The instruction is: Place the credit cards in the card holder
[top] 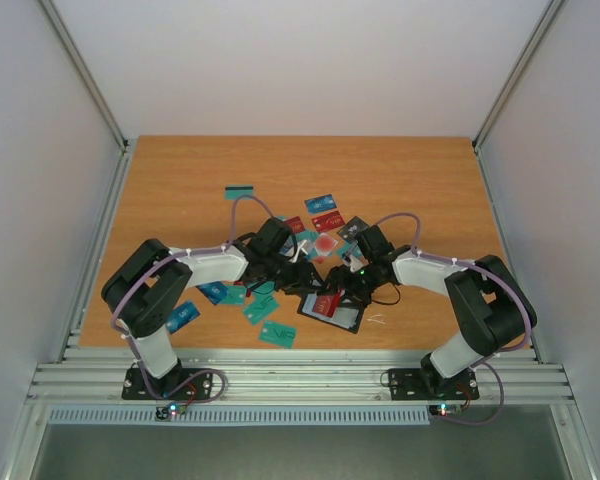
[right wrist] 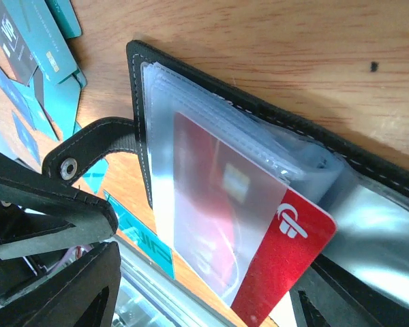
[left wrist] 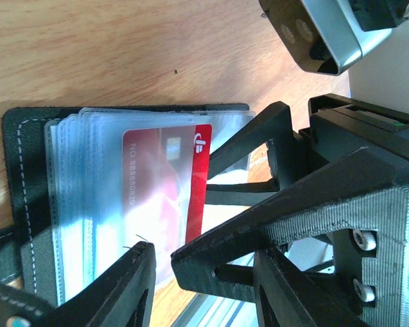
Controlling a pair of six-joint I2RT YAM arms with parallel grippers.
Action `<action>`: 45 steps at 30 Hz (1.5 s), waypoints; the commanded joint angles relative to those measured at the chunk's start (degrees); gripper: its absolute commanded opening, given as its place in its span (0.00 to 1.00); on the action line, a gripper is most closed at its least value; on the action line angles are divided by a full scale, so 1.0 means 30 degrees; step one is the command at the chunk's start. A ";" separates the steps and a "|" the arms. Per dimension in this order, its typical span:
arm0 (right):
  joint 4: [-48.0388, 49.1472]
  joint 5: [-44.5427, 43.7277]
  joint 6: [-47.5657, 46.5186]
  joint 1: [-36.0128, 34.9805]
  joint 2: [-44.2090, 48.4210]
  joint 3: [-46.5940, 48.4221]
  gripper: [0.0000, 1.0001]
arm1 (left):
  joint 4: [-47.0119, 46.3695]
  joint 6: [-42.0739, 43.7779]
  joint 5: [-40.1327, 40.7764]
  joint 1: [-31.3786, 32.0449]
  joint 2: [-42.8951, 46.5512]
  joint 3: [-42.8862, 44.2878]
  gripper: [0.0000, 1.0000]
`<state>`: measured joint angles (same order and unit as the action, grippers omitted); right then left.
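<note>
While both arms lean in toward mid-frame, I log the top view first. The card holder [top: 344,318] lies open on the table [top: 180,170], just below centre, with a red card [top: 327,302] on its sleeves. At its upper left sits the left gripper [top: 298,268], at its upper right the right gripper [top: 348,288]. Loose credit cards [top: 278,333] in teal, blue, red and dark grey lie scattered above and left of it. The print on some reads "VIP" here.

Left wrist view: holder at centre left, black with white stitching, clear plastic sleeves fanned. The red card is part-way into a sleeve, its bare end poking out rightward. Through the plastic I read "NO 8888"; further digits unclear. A white emblem marks the bare end. The right gripper's two fingers [left wrist: 276,122] stand apart, tips just beside that end, not clamped on it. My left jaws, at bottom of frame, are part-way apart over the holder's lower edge. I cannot tell whether they pinch it.

Right wrist view: the red card slants to lower right, white emblem clear, chip blurred behind plastic. The holder's snap strap [right wrist: 95,133] is at left. More credit cards, teal, upper left.
</note>
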<state>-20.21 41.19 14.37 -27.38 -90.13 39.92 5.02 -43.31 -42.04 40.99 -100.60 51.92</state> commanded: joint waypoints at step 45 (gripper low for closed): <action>-0.2549 -0.1414 -0.1597 -0.0279 -0.0998 0.0923 0.06 | 0.6476 0.4031 0.4551 0.1086 -0.0820 0.3425 0.40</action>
<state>-28.95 37.85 10.39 -27.81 -91.37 42.41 21.69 -32.84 -30.52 43.99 -105.34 60.62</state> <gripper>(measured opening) 0.068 0.398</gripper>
